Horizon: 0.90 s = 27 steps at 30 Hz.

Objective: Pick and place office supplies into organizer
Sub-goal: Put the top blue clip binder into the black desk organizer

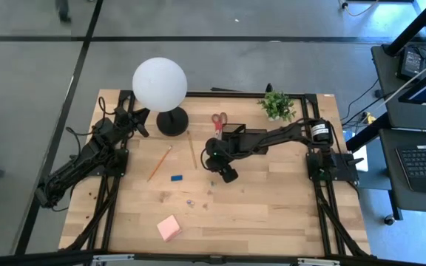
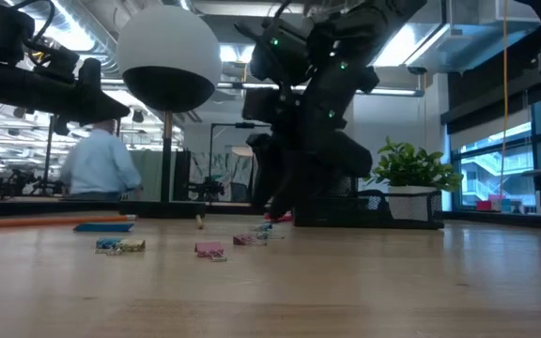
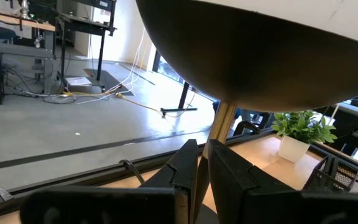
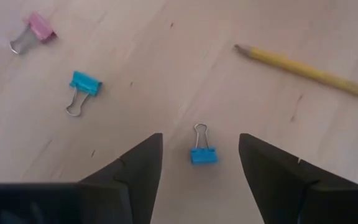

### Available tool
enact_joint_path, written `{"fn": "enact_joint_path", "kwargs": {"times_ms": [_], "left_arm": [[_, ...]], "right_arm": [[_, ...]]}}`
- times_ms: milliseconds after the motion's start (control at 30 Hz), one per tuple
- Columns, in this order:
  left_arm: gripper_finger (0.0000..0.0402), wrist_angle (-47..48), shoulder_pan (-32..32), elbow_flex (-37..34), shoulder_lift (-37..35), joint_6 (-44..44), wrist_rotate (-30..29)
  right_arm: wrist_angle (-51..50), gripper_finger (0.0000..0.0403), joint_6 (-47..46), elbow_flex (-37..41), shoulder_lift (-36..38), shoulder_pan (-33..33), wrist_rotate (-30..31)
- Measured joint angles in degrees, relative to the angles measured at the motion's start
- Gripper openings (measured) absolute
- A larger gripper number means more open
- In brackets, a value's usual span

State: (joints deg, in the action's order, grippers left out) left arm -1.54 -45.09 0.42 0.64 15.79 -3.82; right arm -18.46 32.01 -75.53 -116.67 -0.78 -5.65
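Note:
My right gripper is open and hovers low over the table's middle, fingers either side of a small blue binder clip without touching it. A second blue clip, a pink clip and a yellow pencil lie flat nearby. The other pencil, blue eraser, pink sticky pad and red-handled scissors lie on the table. The black organizer stands behind the right arm. No pens show. My left gripper is shut, waiting by the lamp.
A white globe lamp on a round black base stands at the far left of centre. A small green potted plant stands at the far edge. A person is in the room behind. Bare wood lies along the near edge.

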Motion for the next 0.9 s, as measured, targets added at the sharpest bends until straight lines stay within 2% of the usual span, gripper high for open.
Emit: {"fn": "enact_joint_path", "kwargs": {"times_ms": [800,900], "left_arm": [[0.0033,-0.01,0.00,-0.01,-0.01,0.00,0.01],[0.0033,0.00,0.00,0.01,-0.01,0.00,0.01]], "right_arm": [[-3.17,0.0215,-3.50,-0.24,-2.44,-2.21,-2.69],[-3.30,0.0205,-3.50,-0.20,-2.47,-2.19,-2.87]]}}
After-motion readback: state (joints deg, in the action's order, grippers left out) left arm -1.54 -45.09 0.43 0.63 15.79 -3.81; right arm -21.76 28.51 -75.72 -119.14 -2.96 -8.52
